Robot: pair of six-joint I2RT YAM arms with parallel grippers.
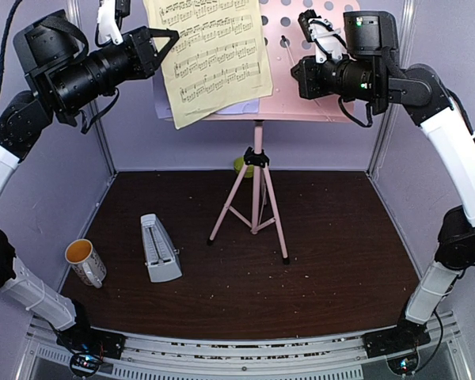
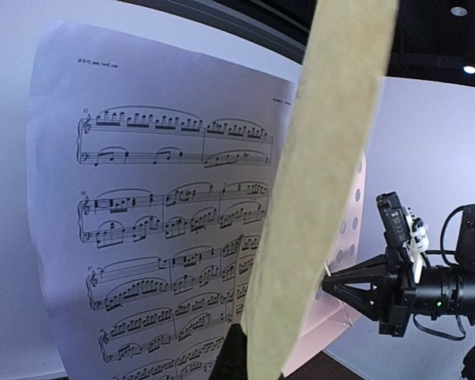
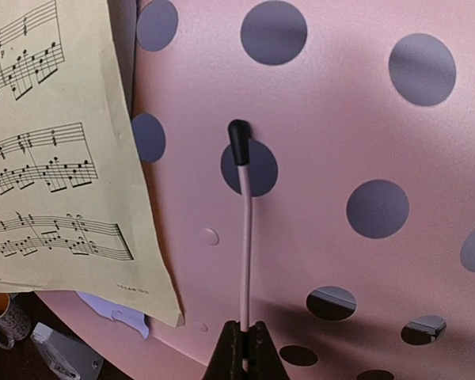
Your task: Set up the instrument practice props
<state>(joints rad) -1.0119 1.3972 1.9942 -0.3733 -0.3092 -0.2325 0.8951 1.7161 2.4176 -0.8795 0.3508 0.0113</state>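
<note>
Bright even light; soft shadows; close yellow page (image 2: 317,198) blurred.

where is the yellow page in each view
top external: yellow page upper centre, tilted, over the left part of the pink desk.
left wrist: seen edge-on, a tan strip from top to bottom centre, in front of the lavender page.
right wrist: left side, left of the wire.
shared landmark: the desk with round holes.
</note>
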